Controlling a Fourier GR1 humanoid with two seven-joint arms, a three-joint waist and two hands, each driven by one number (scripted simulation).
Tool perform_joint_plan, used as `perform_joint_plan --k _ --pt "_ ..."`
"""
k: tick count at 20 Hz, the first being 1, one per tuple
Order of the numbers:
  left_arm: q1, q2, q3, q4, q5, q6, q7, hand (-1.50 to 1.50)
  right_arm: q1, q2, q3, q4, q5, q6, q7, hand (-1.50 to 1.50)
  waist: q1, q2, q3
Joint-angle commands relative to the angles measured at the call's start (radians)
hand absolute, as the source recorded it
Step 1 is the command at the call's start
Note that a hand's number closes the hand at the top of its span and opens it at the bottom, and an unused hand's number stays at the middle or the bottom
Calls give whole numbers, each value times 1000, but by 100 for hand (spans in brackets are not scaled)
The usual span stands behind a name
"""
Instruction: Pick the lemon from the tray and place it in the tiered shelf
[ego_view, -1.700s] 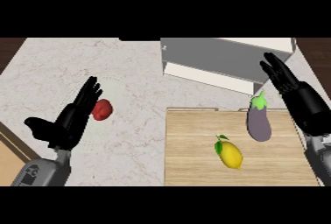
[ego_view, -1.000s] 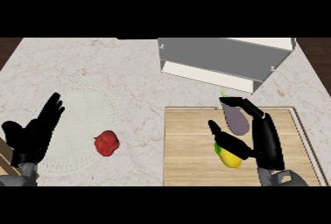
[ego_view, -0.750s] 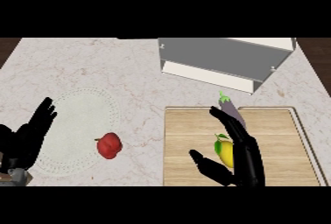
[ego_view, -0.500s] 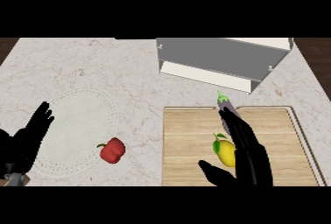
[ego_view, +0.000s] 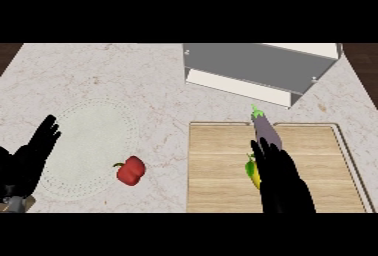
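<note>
Could easily go sideways here: eggplant (ego_view: 263, 133) sits right next to the lemon (ego_view: 253, 171) on the tray (ego_view: 221, 165), so closing down might bump or grab the wrong one, or roll the lemon off toward the counter. Right hand (ego_view: 283, 185) over the lemon, fingers (ego_view: 267, 156) straight and stretched out, nothing gripped yet. Mostly hides the lemon. Left hand (ego_view: 28, 162) open, resting at the left edge. Tiered shelf (ego_view: 258, 67) well apart, up top.

Bright, even, shadowless light over the counter (ego_view: 111, 75); no glare or blur.
</note>
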Motion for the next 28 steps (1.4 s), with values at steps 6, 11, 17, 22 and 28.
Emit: perform_joint_plan --k 6,11,17,22,28 --pt "51 -5 4 -9 -6 -37 -43 0 -103 92 2 -59 -25 504 249 -150 20 2 3" --pt "-14 -7 33 24 3 -53 -1 0 -101 118 -51 18 1 478 154 -150 7 5 6" --pt "-17 2 63 20 1 -74 7 0 -142 172 -120 95 27 543 112 -150 10 5 6" --pt "-7 -53 40 -28 -58 -13 42 0 -181 150 -224 217 56 485 -19 -150 13 6 7" --pt "21 -92 80 -12 -88 -77 7 0 -174 158 -264 278 104 438 -123 -150 13 6 7"
